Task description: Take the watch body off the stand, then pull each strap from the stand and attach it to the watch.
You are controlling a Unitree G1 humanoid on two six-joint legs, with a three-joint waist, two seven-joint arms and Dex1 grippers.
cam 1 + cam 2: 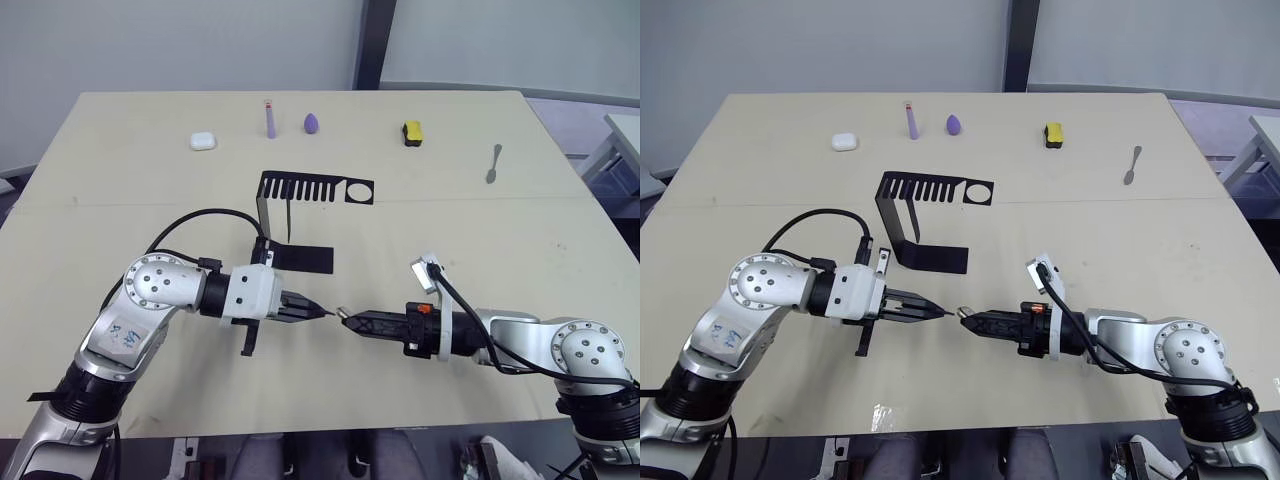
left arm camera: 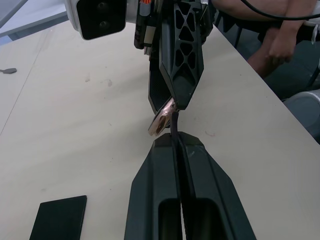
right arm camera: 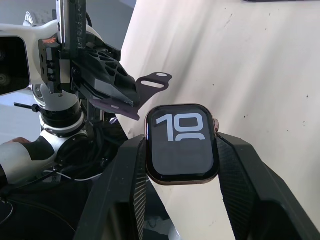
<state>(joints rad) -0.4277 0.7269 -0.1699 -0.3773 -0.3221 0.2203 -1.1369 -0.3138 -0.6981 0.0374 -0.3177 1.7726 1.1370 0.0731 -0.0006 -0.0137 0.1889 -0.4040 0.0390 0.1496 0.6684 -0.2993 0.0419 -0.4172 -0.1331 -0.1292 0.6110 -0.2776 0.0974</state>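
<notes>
The stand (image 1: 290, 222) is placed near the middle of the table (image 1: 120, 150), its foot toward the robot. Along the far edge a row is laid out, left to right: a small case (image 1: 203, 141), a stick (image 1: 270, 119), an egg-shaped piece (image 1: 312, 122), a block (image 1: 411, 133) and a spoon (image 1: 494, 162). Nearer than the stand, the left gripper (image 1: 318, 311) and the right gripper (image 1: 345, 318) are set tip to tip, left and right. The watch body (image 3: 182, 143) is held between the right fingers, a strap (image 3: 134, 97) between the left ones, just beside the watch.
</notes>
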